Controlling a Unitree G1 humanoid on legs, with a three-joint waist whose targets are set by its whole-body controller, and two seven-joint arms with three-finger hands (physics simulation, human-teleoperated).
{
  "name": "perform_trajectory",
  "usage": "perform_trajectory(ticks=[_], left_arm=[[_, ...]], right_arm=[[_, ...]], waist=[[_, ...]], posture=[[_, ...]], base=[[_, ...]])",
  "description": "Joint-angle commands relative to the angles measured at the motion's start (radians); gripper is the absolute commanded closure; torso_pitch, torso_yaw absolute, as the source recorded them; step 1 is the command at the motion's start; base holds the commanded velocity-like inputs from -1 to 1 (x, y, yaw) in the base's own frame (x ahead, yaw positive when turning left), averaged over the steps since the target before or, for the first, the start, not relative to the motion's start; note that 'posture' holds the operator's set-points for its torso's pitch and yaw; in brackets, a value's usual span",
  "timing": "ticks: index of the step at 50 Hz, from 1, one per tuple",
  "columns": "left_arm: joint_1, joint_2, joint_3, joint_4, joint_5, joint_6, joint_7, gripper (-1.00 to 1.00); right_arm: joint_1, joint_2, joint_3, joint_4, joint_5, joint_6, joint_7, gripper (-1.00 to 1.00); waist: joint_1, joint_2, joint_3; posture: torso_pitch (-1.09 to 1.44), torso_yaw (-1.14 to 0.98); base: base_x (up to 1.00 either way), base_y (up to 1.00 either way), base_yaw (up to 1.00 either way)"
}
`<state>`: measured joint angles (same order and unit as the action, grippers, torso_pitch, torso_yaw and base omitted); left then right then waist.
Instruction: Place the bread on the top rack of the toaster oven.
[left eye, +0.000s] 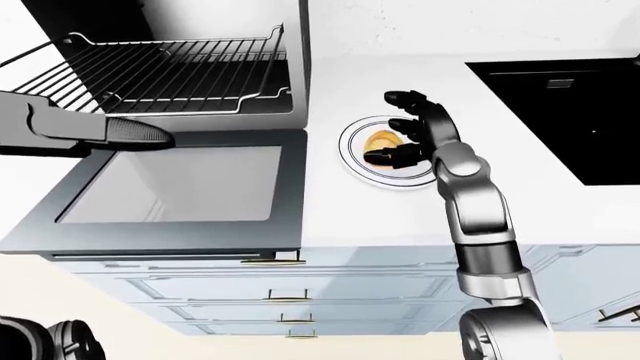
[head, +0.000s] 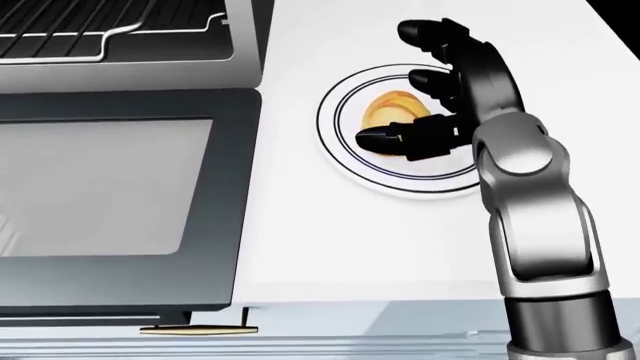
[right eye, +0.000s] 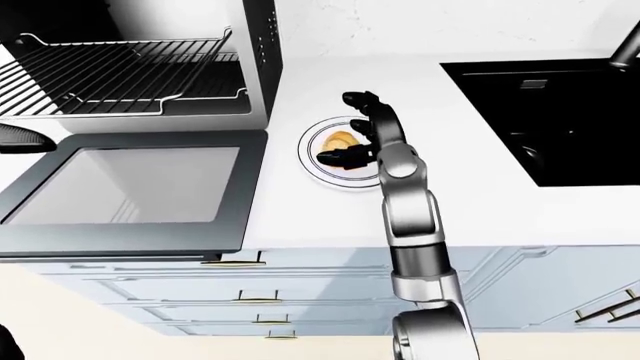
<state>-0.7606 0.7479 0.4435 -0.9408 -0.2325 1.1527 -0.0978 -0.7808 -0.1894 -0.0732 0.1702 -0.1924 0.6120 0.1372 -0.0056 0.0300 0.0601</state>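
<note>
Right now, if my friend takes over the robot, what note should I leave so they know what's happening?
Right hand: open, fingers spread about the bread, one finger below it, the others above; not closed on it yet.
Left hand: out over the toaster oven's open door, holding nothing; whether its fingers are open or shut can't be told.
Bread: on the white plate, on the counter to the right of the toaster oven.
Top rack: pulled out, bare.
Done: door open, hand at bread.
Left: grip, lift, set bread on the rack.
</note>
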Motion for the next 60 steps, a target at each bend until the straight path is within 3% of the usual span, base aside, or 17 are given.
perform_trajectory(ticks=[1, 14, 26, 60], left_arm=[[-0.018, 0.013, 0.015, -0.001, 0.009, -0.023, 0.010, -1.00], [0.002, 0.017, 0.035, -0.005, -0.011, -0.032, 0.019, -1.00], [-0.009, 0.027, 0.022, 0.010, -0.019, -0.038, 0.029, -1.00], [0.036, 0.060, 0.095, -0.015, -0.093, -0.034, 0.053, -1.00]], right_arm=[[-0.037, -0.008, -0.005, -0.042, -0.005, -0.026, -0.005, -0.50], [-0.036, -0.004, 0.000, -0.041, -0.021, -0.013, 0.000, -0.49], [-0.034, -0.008, -0.002, -0.053, -0.034, 0.014, 0.008, -0.48], [-0.034, -0.010, 0.021, -0.088, -0.127, 0.084, 0.075, -0.25]], waist=[[0.000, 0.002, -0.027], [0.000, 0.002, -0.027], [0.000, 0.003, -0.027], [-0.002, 0.009, -0.025]], posture=[[0.00, 0.00], [0.00, 0.00], [0.00, 0.00], [0.00, 0.00]], base=[[0.00, 0.00, 0.00], [0.00, 0.00, 0.00], [0.00, 0.00, 0.00], [0.00, 0.00, 0.00]])
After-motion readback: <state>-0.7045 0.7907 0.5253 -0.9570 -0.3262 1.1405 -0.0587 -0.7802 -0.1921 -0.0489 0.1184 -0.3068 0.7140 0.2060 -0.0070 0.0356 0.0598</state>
